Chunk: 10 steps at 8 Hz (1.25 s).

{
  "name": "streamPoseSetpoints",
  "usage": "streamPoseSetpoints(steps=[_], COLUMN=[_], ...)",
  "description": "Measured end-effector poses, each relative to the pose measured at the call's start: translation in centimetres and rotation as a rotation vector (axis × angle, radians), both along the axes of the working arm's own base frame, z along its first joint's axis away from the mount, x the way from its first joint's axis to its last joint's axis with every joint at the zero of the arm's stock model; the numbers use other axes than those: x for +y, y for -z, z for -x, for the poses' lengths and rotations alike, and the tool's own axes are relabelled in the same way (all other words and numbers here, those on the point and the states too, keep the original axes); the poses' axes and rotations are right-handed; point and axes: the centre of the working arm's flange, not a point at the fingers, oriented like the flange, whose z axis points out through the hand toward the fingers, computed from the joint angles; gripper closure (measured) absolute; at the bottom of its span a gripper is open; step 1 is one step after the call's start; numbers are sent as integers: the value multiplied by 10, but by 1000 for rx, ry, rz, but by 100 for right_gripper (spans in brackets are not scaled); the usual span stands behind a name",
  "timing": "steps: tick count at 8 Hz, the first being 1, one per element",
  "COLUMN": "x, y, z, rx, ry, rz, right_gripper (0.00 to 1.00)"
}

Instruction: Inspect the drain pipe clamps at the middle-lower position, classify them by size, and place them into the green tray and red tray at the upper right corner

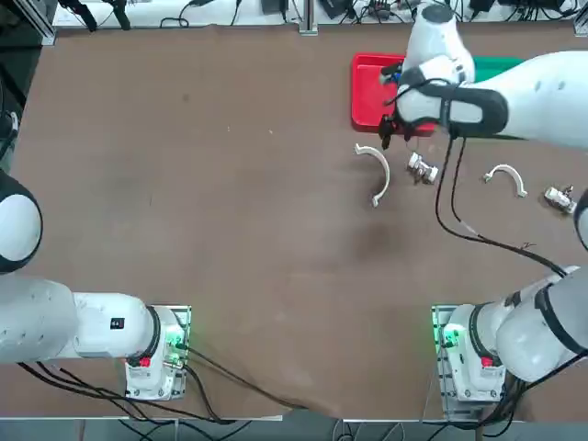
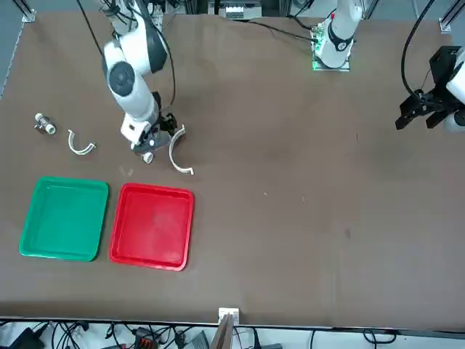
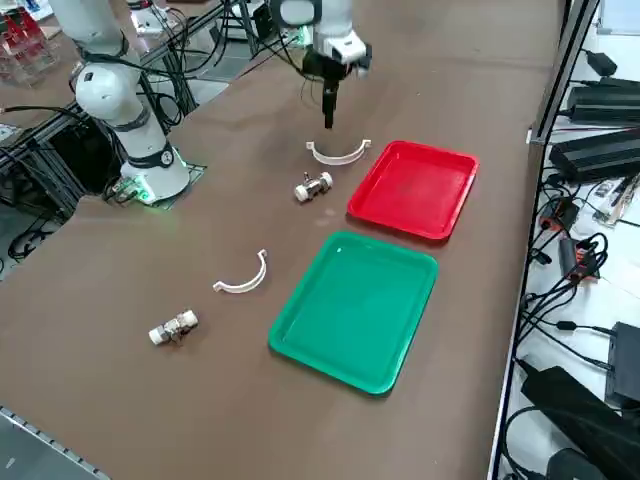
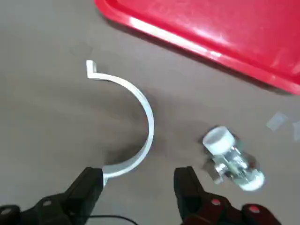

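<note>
On the far right, the right arm [image 1: 542, 96] reaches in over the table, bent at the wrist, with its hand pointing down above the brown top. Beyond it lie the green tray [image 3: 352, 310] and, to its left, the red tray [image 3: 413, 189]; I see no clamp in either. The right gripper [image 4: 138, 172] has its jaws wide apart with nothing between them, poised well above the table. The big clamp [image 4: 151, 117] lies flat on the near side of the red tray, just left of the jaws in the overhead view. Its long axis runs mostly near to far, its bulge faces right, and the jaws part left to right, so I judge they already suit a pinch across the band; I'd ease left before lowering. The small clamp [image 3: 240, 288] lies farther right, on the near side of the green tray, well apart from the hand.
</note>
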Motion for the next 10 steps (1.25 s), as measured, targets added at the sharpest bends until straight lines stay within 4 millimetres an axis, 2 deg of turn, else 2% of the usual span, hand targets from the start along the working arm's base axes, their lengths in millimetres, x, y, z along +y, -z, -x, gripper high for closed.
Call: streamPoseSetpoints(steps=[2,3,5,6,7,10], x=[0,2,6,7,9,10], y=[51,68,94,98,97,103], z=[-8,-15,-26,-30,-34,-37], rx=[25,39,61,61,54,56], ry=[3,4,4,5,6,6], rz=[26,38,56,58,56,59], right_gripper=[15,17,37,44,58,65])
